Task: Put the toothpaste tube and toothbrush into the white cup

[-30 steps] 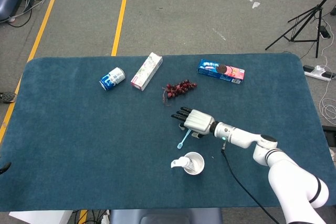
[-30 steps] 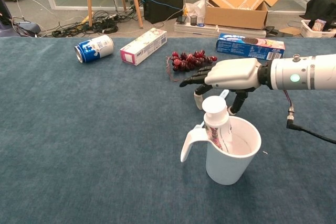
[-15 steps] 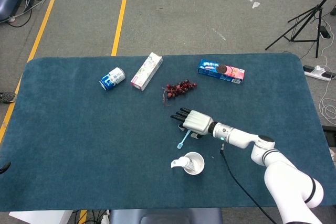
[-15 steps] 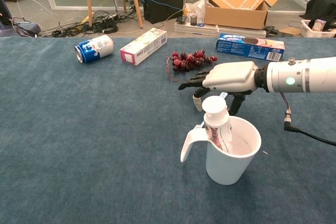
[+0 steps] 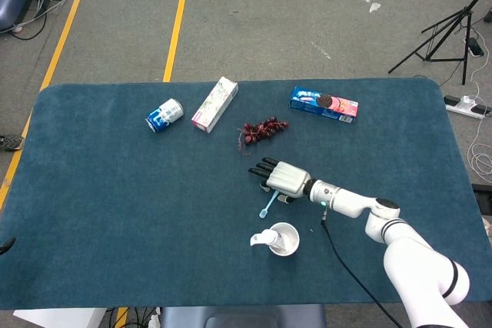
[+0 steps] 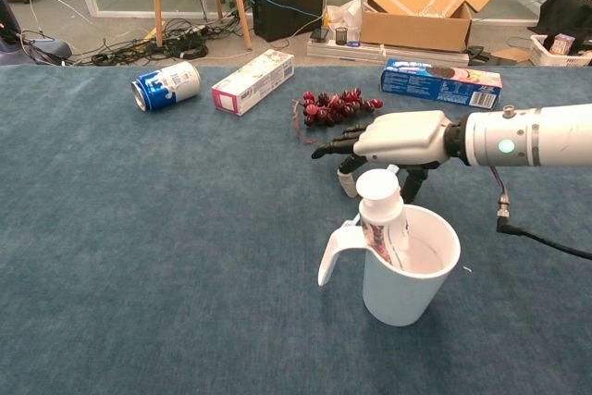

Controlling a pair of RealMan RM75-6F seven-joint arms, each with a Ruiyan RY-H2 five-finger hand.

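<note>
The white cup stands near the table's front edge with the toothpaste tube upright in it, cap up. A light blue toothbrush lies flat on the cloth just beyond the cup. In the chest view only a bit of it shows, behind the tube's cap. My right hand hovers palm down over the brush's far end, its fingers stretched out to the left and its thumb pointing down beside the brush. It holds nothing. Of my left hand only a fingertip shows, at the left edge of the head view.
A blue can, a long white box, a bunch of dark grapes and a blue cookie pack lie across the far half of the table. A black cable trails from my right wrist.
My right hand has crept slightly to the left above the toothbrush. The brush, cup and tube have not moved.
</note>
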